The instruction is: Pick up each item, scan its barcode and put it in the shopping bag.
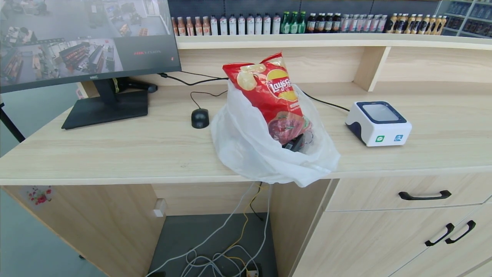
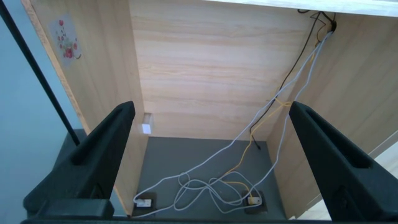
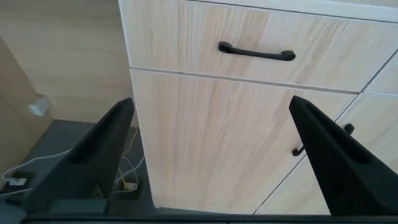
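Head view: 1 red chip bag point(image 1: 269, 96) stands in the white shopping bag point(image 1: 250, 154) at the counter's point(image 1: 115, 154) front edge, the scanner point(image 1: 378, 123) near its right. Below the counter, the left gripper point(image 2: 211, 109) and right gripper point(image 3: 211, 102) hang spread and empty. I'd judge the task all but finished.

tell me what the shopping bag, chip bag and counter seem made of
The shopping bag looks like thin translucent white plastic film: crumpled, contents showing through. The chip bag: glossy printed plastic or foil, shiny creases. The counter: matte pale wood grain, probably laminate.
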